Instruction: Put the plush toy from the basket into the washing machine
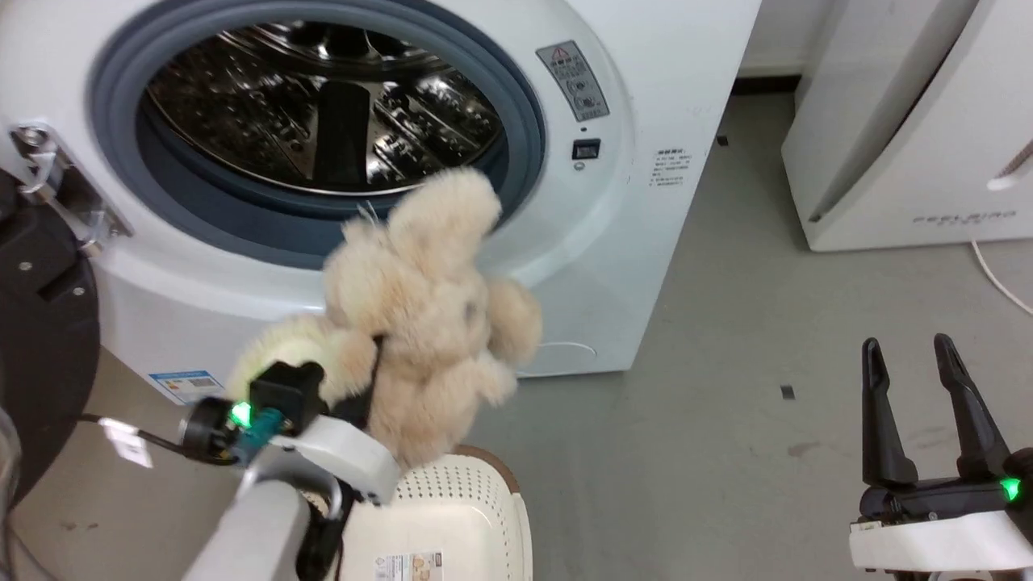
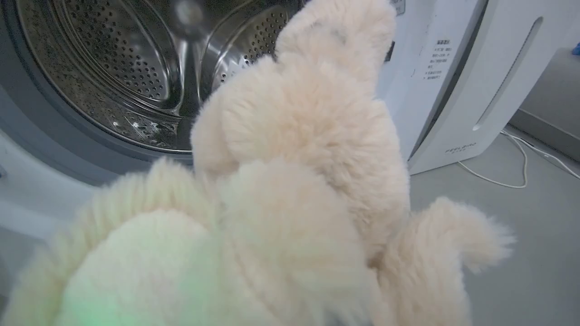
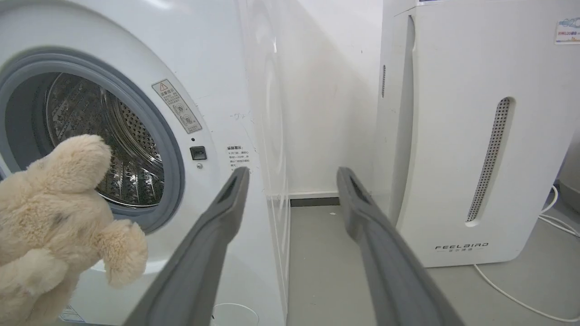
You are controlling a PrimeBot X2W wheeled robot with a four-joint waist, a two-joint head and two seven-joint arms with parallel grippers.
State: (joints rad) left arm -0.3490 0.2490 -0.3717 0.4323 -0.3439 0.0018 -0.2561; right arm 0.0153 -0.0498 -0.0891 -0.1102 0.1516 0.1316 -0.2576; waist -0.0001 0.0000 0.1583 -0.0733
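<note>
Plush toy point(image 1: 428, 323) aloft before washing machine point(image 1: 621, 258) opening

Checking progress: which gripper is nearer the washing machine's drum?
Left. The left gripper holds the plush toy before the drum; the right gripper sits open, well off to its right.

right gripper point(image 1: 906, 341): long dark fingers point(image 1: 881, 424), white housing point(image 1: 928, 545), green led point(image 1: 1009, 488)
</note>
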